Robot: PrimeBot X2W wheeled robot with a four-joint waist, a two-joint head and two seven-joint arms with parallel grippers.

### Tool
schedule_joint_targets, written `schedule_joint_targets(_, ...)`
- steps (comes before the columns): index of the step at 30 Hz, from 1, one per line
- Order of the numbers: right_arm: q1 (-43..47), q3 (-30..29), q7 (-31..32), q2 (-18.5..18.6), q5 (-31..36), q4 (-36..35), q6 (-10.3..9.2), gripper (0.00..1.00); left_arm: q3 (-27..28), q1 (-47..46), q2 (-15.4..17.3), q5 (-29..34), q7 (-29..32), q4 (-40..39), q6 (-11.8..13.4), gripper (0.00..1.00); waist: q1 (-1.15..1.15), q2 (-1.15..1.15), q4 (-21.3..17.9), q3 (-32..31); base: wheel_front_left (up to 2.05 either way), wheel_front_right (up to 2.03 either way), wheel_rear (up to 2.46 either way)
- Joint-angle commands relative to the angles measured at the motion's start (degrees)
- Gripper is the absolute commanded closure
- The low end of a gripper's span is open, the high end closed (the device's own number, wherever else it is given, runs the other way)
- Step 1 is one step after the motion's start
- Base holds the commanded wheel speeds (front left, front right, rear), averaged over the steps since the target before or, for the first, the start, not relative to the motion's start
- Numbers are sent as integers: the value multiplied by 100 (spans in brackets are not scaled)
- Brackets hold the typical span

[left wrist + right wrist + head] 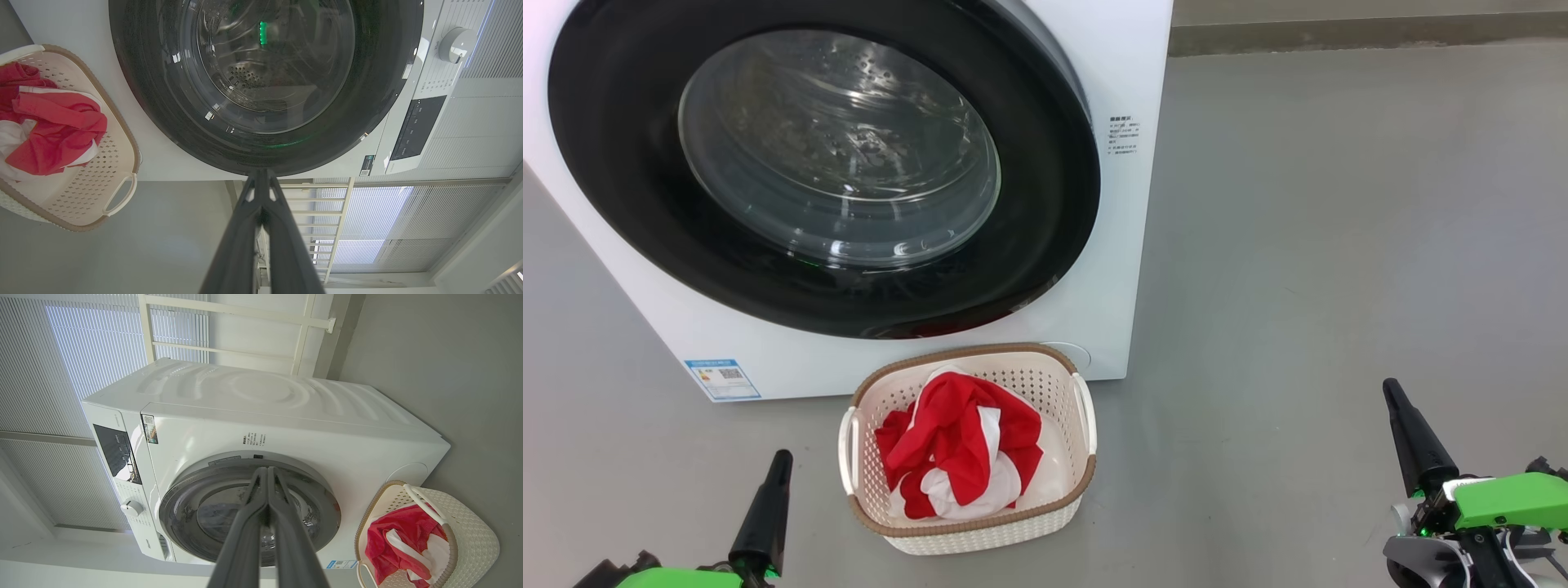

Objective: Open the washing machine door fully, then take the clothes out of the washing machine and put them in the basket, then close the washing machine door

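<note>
Left gripper (781, 461): long dark tapered fingers pressed flat together, nothing between them. Right gripper (1393, 396): same, jaws sealed tip to tip, empty; glossy green housing (1511, 498) behind the fingers. Between the two grippers, nearer the left jaws and apart from both: basket (980, 531), cream plastic, rounded rectangle, perforated lattice walls, brown woven-look rim, white loop handles on the short sides. Inside it: clothes (960, 457), soft crumpled heap, bright red with white panels. Beyond the basket, ahead of the left fingertips: washing machine (1123, 269), boxy, smooth white enamel, small blue label (723, 379) at the lower front corner. Washing machine door (837, 147) seated flush in the front: wide glossy black ring around a bulging clear glass bowl, perforated steel drum (245, 75) seen through it in the left wrist view. Past the door's edge: round white dial (457, 44) and dark flat panel (416, 126). Underneath: smooth matte grey floor (1323, 245).
</note>
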State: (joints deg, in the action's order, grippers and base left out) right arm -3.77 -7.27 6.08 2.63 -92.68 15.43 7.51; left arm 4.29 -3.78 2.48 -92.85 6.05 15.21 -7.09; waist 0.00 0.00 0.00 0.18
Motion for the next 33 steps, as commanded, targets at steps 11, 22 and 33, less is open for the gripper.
schedule_joint_targets(11,-241,79,37,32,48,-141,-2,100,212,-240,52,60,35,-117,-40,100,0,0,0,0,0,0,0)
schedule_joint_targets(22,-241,77,39,31,49,-141,-2,100,215,-240,50,62,37,-117,-40,100,0,0,0,0,0,0,0)
schedule_joint_targets(33,-241,76,40,30,51,-141,-2,100,217,-241,48,64,39,-117,-40,100,0,0,0,0,0,0,0)
